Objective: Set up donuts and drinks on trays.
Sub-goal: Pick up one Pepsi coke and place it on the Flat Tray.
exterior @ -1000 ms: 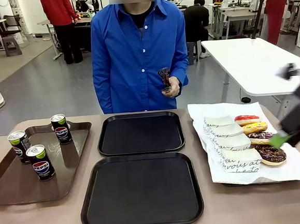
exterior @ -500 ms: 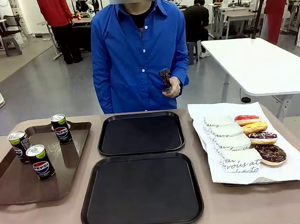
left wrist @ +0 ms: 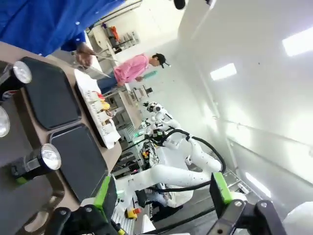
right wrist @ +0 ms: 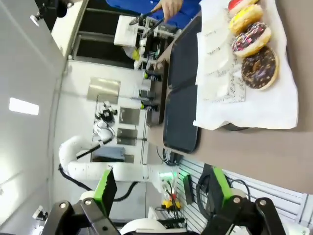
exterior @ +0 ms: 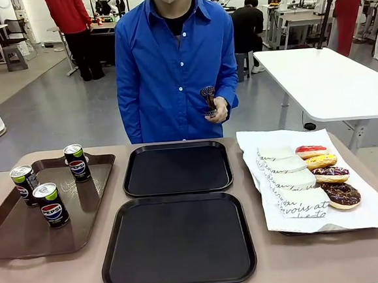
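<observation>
Three black Pepsi cans (exterior: pixel 50 205) stand on a glossy brown tray (exterior: pixel 83 215) at the left. Two matte black trays lie in the middle, one far (exterior: pixel 177 168) and one near (exterior: pixel 178 242), both bare. At the right, donuts lie in a row beside white script sleeves (exterior: pixel 290 182): red-topped (exterior: pixel 311 151), yellow (exterior: pixel 321 161), sprinkled (exterior: pixel 330 172) and chocolate (exterior: pixel 341 194). My left gripper (left wrist: pixel 161 196) is open, high above the table's can side, holding nothing. My right gripper (right wrist: pixel 164 193) is open too, off the donut side, with the chocolate donut (right wrist: pixel 259 66) well ahead of it.
A person in a blue shirt stands at the far edge behind the black trays, holding a small dark tool (exterior: pixel 208 100) at waist height. The donuts rest on a white paper sheet (exterior: pixel 371 215). A white table (exterior: pixel 321 78) stands behind at the right.
A second ago the right gripper hung blurred over the donuts at the right edge and a green pad showed at the left edge; both arms have since pulled out of the front view.
</observation>
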Controlling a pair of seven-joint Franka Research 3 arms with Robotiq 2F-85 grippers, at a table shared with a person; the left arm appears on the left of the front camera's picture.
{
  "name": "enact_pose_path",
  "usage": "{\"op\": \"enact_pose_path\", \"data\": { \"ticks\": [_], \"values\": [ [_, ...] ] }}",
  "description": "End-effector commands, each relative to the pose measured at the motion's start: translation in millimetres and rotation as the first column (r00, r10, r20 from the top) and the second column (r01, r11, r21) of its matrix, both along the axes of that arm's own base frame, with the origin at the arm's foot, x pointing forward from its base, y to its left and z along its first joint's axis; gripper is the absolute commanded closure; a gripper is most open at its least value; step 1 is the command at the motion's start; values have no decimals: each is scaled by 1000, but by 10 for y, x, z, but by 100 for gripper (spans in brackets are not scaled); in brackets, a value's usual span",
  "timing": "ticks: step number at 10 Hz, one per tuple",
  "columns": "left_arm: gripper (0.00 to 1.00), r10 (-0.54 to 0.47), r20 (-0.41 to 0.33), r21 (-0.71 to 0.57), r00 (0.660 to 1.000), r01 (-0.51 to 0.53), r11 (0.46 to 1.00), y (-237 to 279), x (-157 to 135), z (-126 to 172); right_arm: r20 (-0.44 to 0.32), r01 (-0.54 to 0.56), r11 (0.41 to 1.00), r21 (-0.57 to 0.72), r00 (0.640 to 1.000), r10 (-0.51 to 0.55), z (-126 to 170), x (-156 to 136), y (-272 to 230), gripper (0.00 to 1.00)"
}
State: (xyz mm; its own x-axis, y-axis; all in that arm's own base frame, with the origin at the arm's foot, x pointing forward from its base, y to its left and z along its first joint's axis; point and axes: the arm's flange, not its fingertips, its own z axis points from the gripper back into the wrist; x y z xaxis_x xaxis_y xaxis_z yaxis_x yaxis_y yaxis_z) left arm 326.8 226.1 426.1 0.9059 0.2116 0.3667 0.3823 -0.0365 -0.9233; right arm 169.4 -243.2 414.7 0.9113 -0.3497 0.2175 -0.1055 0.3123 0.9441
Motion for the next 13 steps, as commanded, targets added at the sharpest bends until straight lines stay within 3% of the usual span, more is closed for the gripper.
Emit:
{"op": "enact_pose_path", "data": {
  "ticks": [1,10,13],
  "values": [
    [0,-1,-2,59,1000,1,998,92,76,-18,6,-2,1000,25,1000,2,-6,-18,-28,0],
    [0,-53,-84,288,995,75,955,85,14,110,-61,40,999,17,997,-38,-20,-130,-141,0],
    [0,-37,-65,230,997,51,972,150,36,81,-61,40,999,17,997,-38,-20,-130,-141,0]
  ]
}}
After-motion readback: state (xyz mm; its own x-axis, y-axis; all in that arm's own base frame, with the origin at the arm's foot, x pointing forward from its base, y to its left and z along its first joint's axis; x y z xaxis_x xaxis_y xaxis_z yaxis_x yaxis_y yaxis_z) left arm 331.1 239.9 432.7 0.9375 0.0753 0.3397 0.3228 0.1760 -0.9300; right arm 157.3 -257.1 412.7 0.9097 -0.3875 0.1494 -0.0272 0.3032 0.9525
